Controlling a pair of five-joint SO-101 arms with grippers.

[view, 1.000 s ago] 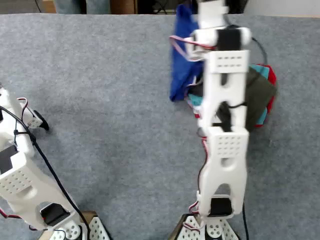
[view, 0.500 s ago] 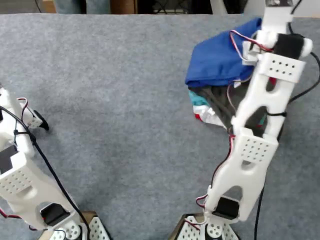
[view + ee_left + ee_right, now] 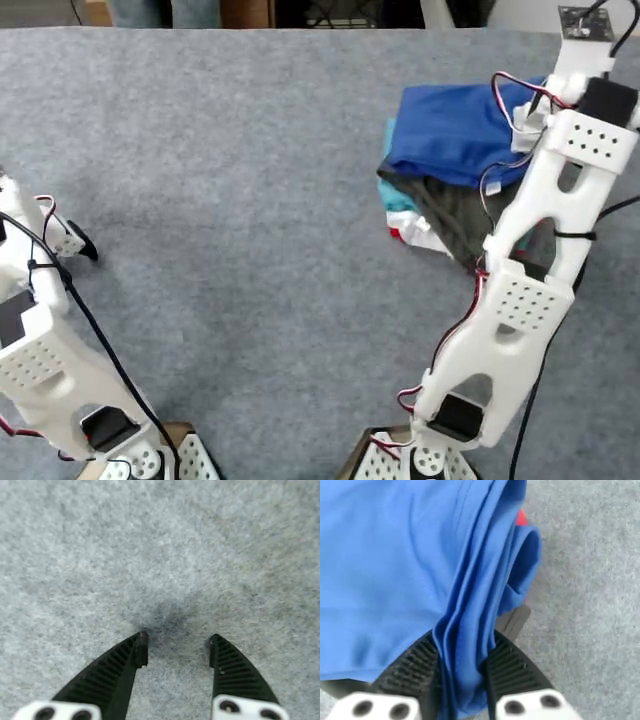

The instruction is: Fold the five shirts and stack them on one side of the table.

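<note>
While the right gripper (image 3: 462, 642) is clamped tight on a bunched fold of the blue shirt (image 3: 390, 560), the rest of that shirt spreads out beyond its fingertips, lying on a pile of other shirts (image 3: 445, 215). The left gripper (image 3: 177, 642) stands parted and empty, with grey table (image 3: 150, 540) just below its fingertips.

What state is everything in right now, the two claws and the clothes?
blue shirt: lying on top of the pile, a bunched edge pinched in the right gripper.
right gripper: shut on the blue shirt.
left gripper: open, empty, over the bare table.
pile of shirts: stacked on the right arm's side, rumpled edges showing under the blue shirt.
</note>
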